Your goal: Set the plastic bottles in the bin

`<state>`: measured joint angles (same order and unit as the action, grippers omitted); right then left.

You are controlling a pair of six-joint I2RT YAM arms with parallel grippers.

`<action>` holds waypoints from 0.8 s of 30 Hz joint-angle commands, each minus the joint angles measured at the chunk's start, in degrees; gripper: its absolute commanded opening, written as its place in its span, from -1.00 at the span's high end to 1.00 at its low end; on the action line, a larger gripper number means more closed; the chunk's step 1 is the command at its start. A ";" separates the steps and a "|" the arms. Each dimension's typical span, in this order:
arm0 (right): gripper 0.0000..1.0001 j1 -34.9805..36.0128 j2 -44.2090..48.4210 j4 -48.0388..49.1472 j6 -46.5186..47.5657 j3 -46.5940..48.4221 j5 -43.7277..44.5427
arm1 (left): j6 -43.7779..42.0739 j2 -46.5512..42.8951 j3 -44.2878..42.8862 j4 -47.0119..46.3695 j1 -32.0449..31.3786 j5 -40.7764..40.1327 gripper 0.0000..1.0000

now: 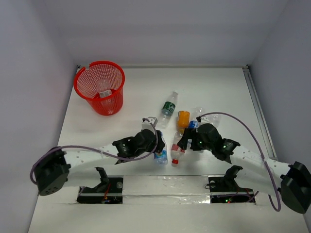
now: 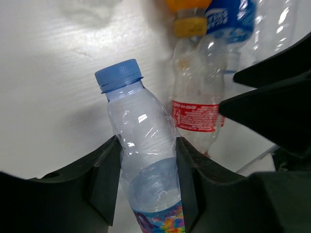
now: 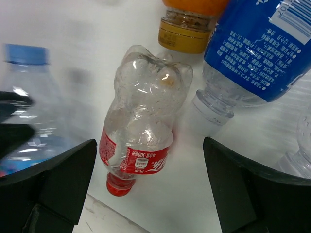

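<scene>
My left gripper (image 1: 159, 147) is shut on a clear bottle with a blue cap and a colourful label (image 2: 141, 121); its fingers (image 2: 108, 170) press both sides of the body. My right gripper (image 3: 149, 148) is open, its jaws wide apart on either side of a clear red-label, red-cap bottle (image 3: 141, 131) lying on the table, apart from it. That bottle lies just right of the held one (image 1: 176, 153). An orange bottle (image 1: 183, 118), a blue-label bottle (image 3: 257, 48) and a green-label bottle (image 1: 168, 108) lie behind. The red mesh bin (image 1: 108, 104) stands at the far left.
A clear bottle (image 1: 103, 87) lies inside the bin. Another clear bottle (image 1: 199, 112) lies beside the orange one. The two grippers are close together near the table's front edge (image 1: 165, 177). Walls enclose the white table on three sides.
</scene>
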<state>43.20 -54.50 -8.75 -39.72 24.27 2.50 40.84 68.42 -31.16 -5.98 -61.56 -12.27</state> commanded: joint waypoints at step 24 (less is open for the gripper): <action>-0.85 2.41 -12.99 10.14 -0.09 3.77 -6.98 | -14.81 -22.73 -25.60 9.43 2.84 -29.48 0.36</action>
<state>44.60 -65.49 -4.60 -39.46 27.83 -1.10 30.55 44.73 -51.68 8.64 -60.12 -36.73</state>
